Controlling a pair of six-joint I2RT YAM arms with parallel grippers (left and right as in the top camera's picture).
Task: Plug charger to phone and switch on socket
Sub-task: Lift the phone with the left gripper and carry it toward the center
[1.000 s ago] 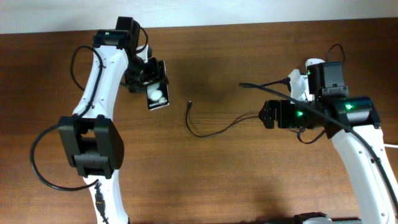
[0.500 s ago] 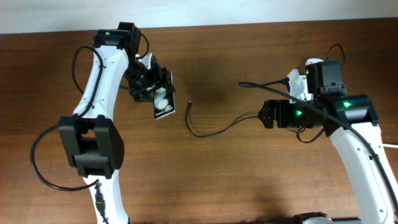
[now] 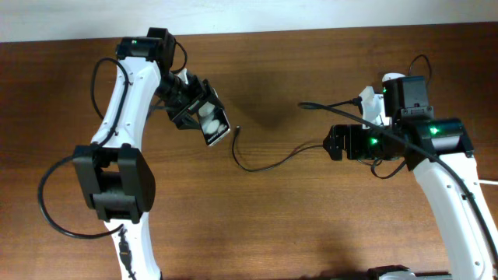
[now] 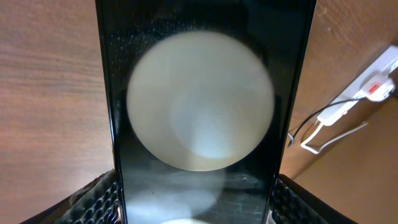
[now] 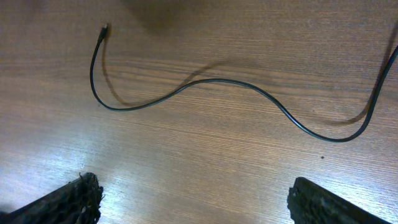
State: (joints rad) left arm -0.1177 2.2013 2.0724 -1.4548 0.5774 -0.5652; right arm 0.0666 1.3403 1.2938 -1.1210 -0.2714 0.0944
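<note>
Clamped in my left pincer (image 3: 199, 112), the phone (image 3: 212, 124) swung nearer the charger tip (image 3: 236, 131) just ahead; plugging in was not yet close.

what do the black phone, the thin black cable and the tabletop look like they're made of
Flat black rectangular phone: likely glass-faced, glossy, showing soft reflections and fine scratches. Thin black charger cable: probably rubber or plastic sheath, smooth, lying in loose curves. Brown table: wood or wood-look laminate, semi-gloss, with grain lines and glare.
</note>
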